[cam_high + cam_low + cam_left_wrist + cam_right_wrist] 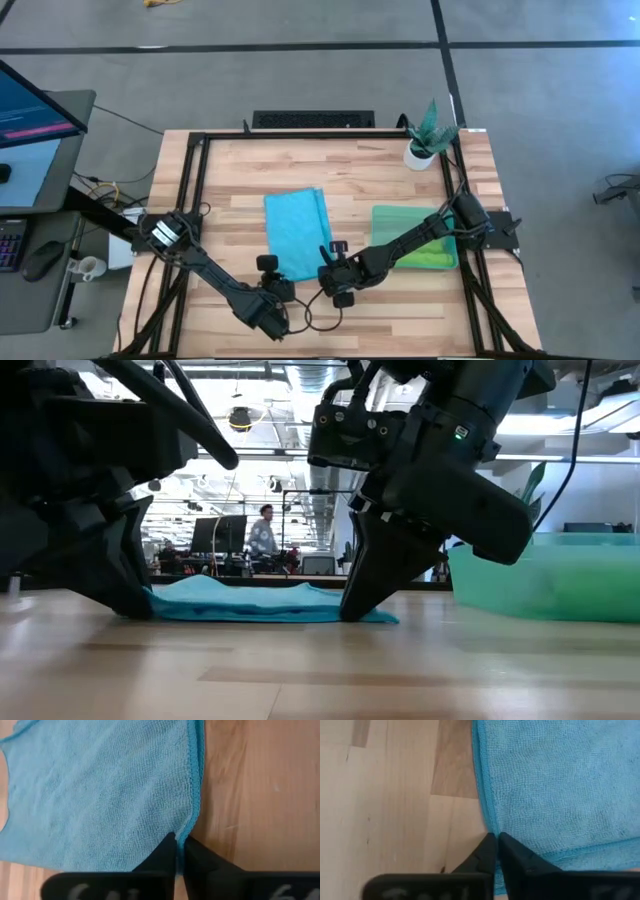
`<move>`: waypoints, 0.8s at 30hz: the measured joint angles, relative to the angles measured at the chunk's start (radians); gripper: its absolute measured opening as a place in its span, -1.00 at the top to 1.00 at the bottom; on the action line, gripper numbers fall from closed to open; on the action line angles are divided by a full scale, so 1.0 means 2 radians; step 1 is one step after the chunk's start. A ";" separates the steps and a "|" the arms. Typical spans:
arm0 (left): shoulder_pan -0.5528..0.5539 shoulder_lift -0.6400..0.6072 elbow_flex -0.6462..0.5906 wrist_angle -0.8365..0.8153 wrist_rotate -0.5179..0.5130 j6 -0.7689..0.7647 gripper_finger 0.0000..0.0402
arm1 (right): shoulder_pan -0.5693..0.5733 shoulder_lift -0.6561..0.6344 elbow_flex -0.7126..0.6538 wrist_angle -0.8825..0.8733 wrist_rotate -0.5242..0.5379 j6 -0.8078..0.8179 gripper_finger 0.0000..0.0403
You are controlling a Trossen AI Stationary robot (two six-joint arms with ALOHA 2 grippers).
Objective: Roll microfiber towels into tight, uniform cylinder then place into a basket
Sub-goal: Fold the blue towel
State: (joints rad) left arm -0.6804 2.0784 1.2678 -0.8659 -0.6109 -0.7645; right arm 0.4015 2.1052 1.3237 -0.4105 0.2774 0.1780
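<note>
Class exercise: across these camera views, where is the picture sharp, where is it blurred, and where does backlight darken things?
Low view: bright room behind leaves both arms near-black silhouettes, the near table blurred. Left wrist view: turquoise towel weave crisp. Right wrist view: right pincer dark and soft-edged, wood grain clear.

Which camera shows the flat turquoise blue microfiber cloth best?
The high view: the whole turquoise blue microfiber cloth lies flat on the wooden table. The low view shows only a thin edge-on strip; each wrist view shows just one corner.

Turquoise towel [100, 795]: soft, matt, nubby cloth. Table [395, 795]: smooth pale wood planks. Basket [545, 575]: translucent green plastic at frame right.
</note>
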 joint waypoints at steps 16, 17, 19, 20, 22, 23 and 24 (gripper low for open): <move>-0.013 0.004 0.081 -0.047 0.018 0.001 0.98 | 0.048 0.006 0.071 -0.090 0.000 0.000 0.97; -0.015 0.004 0.085 -0.047 0.019 0.000 0.98 | 0.054 0.006 0.077 -0.094 0.000 0.002 0.96; -0.020 0.004 0.096 -0.050 0.021 -0.004 0.99 | 0.066 0.006 0.085 -0.105 0.003 0.003 0.96; -0.024 0.003 0.101 -0.050 0.024 -0.005 0.99 | 0.073 0.006 0.090 -0.108 0.005 0.003 0.96; -0.032 0.003 0.113 -0.051 0.031 -0.008 0.99 | 0.087 0.005 0.101 -0.111 0.008 0.003 0.98; -0.036 0.003 0.121 -0.053 0.035 -0.008 0.99 | 0.094 0.005 0.107 -0.113 0.008 0.003 0.98; -0.040 0.003 0.130 -0.055 0.036 -0.008 0.99 | 0.102 0.005 0.113 -0.116 0.008 0.004 0.98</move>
State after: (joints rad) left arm -0.7605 2.0848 1.5283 -0.9765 -0.5387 -0.7803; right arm 0.6057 2.1146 1.5504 -0.6432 0.2932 0.1853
